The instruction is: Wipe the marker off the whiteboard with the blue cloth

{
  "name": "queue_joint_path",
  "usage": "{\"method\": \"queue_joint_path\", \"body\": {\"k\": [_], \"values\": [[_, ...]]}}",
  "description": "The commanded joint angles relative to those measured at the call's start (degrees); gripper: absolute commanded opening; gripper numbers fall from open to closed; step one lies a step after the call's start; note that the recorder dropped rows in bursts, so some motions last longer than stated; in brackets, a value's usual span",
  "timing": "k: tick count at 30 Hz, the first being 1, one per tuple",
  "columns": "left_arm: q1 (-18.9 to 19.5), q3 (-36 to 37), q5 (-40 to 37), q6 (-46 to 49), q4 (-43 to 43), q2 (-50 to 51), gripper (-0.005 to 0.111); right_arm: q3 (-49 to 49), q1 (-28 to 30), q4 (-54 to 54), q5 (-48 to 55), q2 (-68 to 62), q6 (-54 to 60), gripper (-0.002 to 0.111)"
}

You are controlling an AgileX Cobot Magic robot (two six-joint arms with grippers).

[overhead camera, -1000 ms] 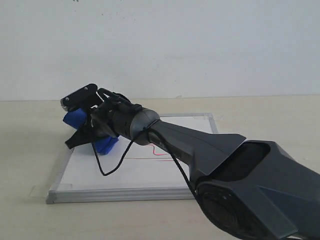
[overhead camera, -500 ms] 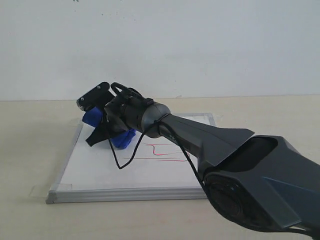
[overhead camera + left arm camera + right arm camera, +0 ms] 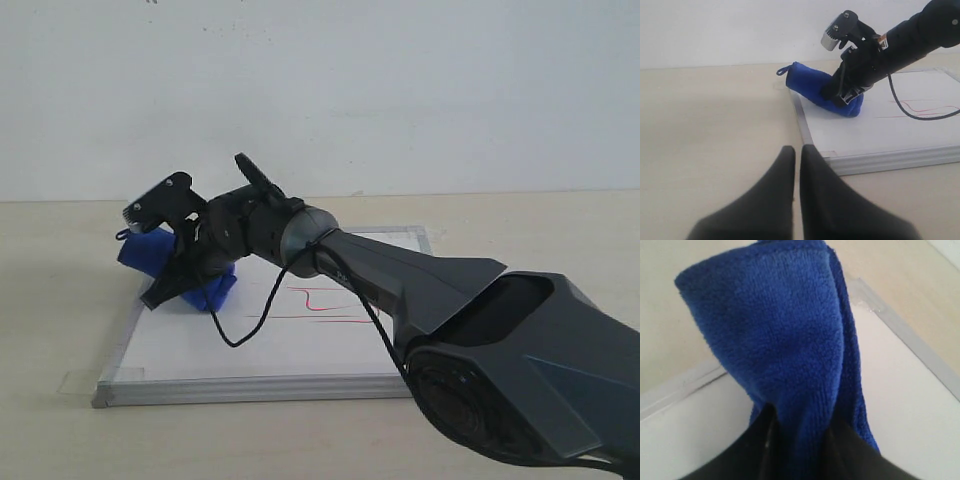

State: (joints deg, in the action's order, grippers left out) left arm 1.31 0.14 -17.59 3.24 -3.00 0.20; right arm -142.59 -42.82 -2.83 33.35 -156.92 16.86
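The whiteboard [image 3: 300, 345] lies flat on the table, and the red marker [image 3: 322, 301] lines cross its middle. My right gripper [image 3: 187, 272] reaches across to the board's left edge, shut on the blue cloth [image 3: 147, 250]. One end of the cloth presses on the board, and the other sticks out past the silver frame. In the right wrist view the blue cloth [image 3: 775, 340] fills the space between the fingers of the right gripper [image 3: 797, 440]. The left wrist view shows my left gripper [image 3: 798, 155] shut and empty over the table. It sits in front of the whiteboard [image 3: 880, 135], with the blue cloth [image 3: 812, 87] beyond.
A black cable [image 3: 245, 325] hangs from the right wrist and loops over the board. Clear tape [image 3: 80, 382] holds the board's near left corner to the beige table [image 3: 60, 300]. A white wall [image 3: 400, 90] rises behind it.
The right gripper swung the cloth from the left edge toward the board's middle. It has now swept back left, so the cloth overhangs the left frame. The red lines look unchanged.
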Motion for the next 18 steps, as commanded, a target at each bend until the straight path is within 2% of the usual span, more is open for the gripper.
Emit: {"method": "queue_joint_path", "body": {"k": [1, 3, 6, 9, 14, 18], "values": [[0.16, -0.14, 0.66, 0.28, -0.12, -0.20, 0.004, 0.23, 0.02, 5.21, 7.51, 0.32, -0.69, 0.000], [0.16, -0.14, 0.66, 0.28, -0.12, -0.20, 0.004, 0.23, 0.02, 9.45, 11.85, 0.32, -4.08, 0.000], [0.16, -0.14, 0.66, 0.28, -0.12, -0.20, 0.004, 0.23, 0.02, 26.47, 22.38, 0.32, -14.44, 0.000], [0.16, -0.14, 0.66, 0.28, -0.12, -0.20, 0.004, 0.23, 0.02, 35.46, 30.18, 0.32, -17.75, 0.000], [0.16, -0.14, 0.66, 0.28, -0.12, -0.20, 0.004, 0.23, -0.19, 31.94, 27.26, 0.32, -18.36, 0.000], [0.16, -0.14, 0.66, 0.28, -0.12, -0.20, 0.004, 0.23, -0.55, 17.15, 22.15, 0.32, -12.06, 0.000]]}}
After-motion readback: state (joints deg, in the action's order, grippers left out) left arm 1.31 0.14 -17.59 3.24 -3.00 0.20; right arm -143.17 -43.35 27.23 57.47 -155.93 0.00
